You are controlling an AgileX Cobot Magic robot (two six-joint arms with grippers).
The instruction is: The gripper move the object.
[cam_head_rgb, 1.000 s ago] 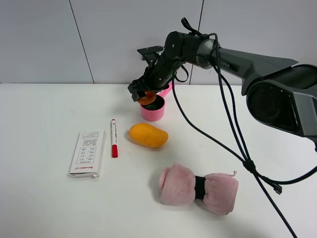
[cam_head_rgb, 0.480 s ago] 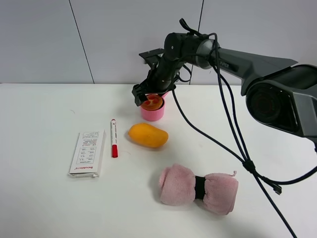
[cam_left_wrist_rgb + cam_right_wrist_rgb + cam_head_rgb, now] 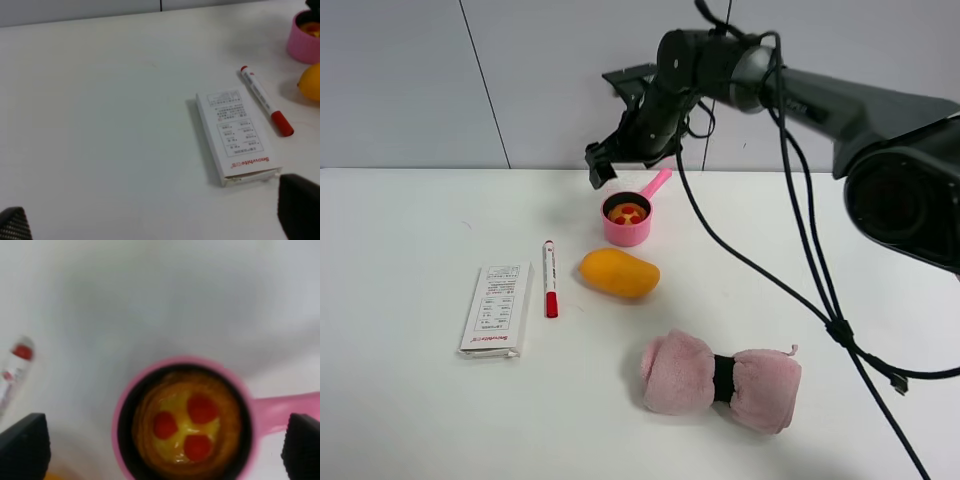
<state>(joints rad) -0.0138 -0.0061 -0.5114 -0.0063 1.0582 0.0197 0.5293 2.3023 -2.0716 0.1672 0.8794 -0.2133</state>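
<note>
nearest on the white table lies a rolled pink towel cinched by a black band. the left gripper shows only in its own wrist view, fingers spread wide with nothing between them, facing a white box. just beside the box is a red-capped marker, then the yellow-orange mango. beyond the mango stands the pink saucepan, and the tart sits inside it, berries up. the right gripper hangs above the pan, released and empty, its fingers wide apart and clear of the tart.
</note>
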